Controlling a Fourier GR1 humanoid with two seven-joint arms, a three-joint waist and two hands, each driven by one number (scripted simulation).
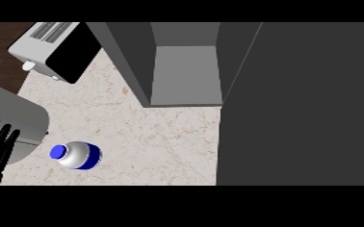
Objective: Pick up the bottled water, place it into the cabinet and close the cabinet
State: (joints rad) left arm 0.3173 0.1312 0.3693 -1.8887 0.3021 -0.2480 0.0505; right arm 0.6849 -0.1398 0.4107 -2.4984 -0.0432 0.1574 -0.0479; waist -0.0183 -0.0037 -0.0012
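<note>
1. The bottle [77, 156] stands on the desk [156, 144], near left, with its blue cap [58, 151] in view.
2. The left robot hand [7, 142] shows at the left edge, beside the bottle but apart from it, fingers straight and holding nothing.
3. The cabinet [185, 72], far centre, is open; its door [292, 106] fills the right side.
4. Bare desk lies between bottle and cabinet.
5. An appliance [53, 48] sits far left.

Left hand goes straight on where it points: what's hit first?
The left hand points up the view: probably the toaster oven first, depth unclear. The bottled water lies right of that line.
</note>
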